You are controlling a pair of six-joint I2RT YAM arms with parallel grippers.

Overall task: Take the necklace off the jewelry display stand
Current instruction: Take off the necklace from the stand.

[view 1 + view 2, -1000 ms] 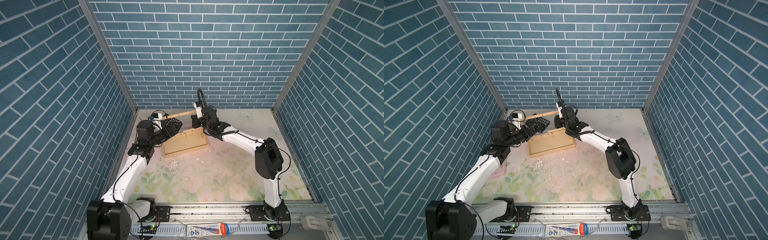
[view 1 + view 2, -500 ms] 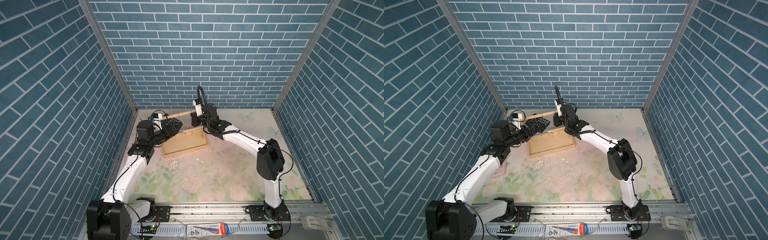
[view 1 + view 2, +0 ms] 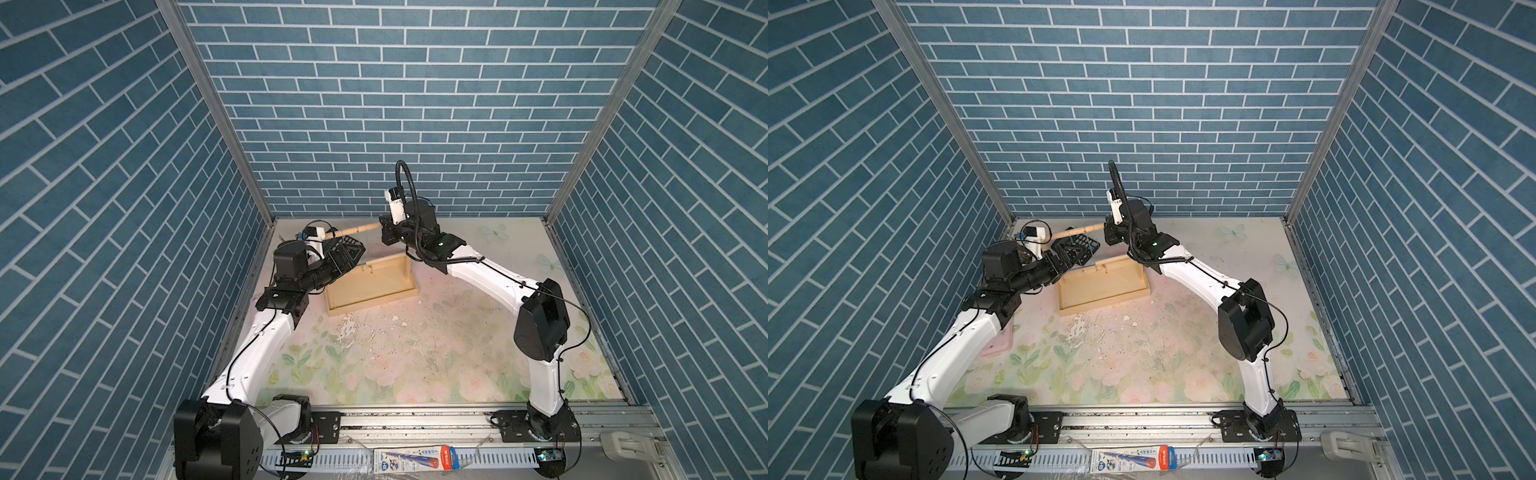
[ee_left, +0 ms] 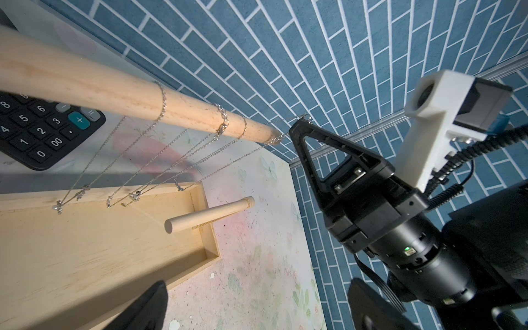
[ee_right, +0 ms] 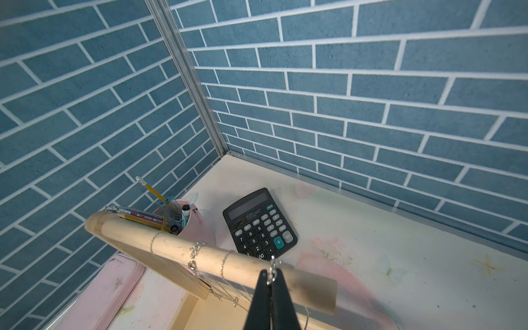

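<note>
1. The right gripper (image 5: 270,278) is clamped shut on the necklace (image 5: 273,264) chain, to draw it away.
2. That chain hangs at the right, free end of the top dowel (image 4: 114,94), the open way off.
3. The left gripper (image 3: 348,254), spread wide and empty, hovers beside the jewelry display stand (image 4: 85,243), far left on the table (image 3: 415,353).

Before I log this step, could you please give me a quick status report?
Right gripper shut on necklace, at free end of jewelry display stand top bar. Left gripper open, empty. Other chains beside it.
</note>
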